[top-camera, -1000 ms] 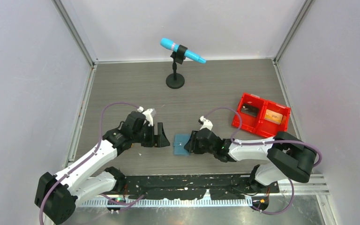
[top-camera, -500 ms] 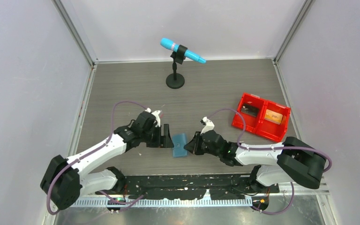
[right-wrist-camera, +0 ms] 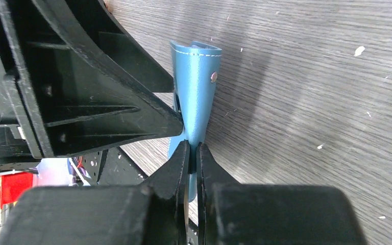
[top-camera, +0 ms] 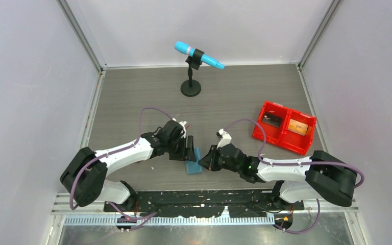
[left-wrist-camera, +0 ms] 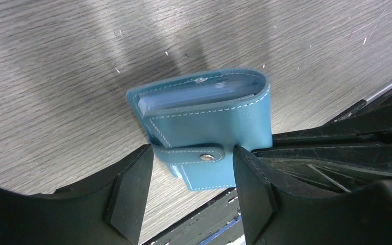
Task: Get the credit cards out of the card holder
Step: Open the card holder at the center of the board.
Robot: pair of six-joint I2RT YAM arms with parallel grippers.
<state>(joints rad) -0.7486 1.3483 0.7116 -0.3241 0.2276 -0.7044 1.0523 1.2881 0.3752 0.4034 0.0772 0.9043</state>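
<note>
The small teal-blue stitched bifold card holder (left-wrist-camera: 209,117) is closed, its snap strap (left-wrist-camera: 191,154) fastened and its contents hidden, and it is held up on edge over the grey wood-grain table (top-camera: 132,97) near the front centre, between the two arms. The right gripper (right-wrist-camera: 193,153) pinches the holder's edge with its black fingers pressed together, while the left gripper (left-wrist-camera: 190,176) is spread, one finger close on either side of the strap end. The strap runs crosswise between those left fingers, so the left arm looks best placed to unfasten it.
</note>
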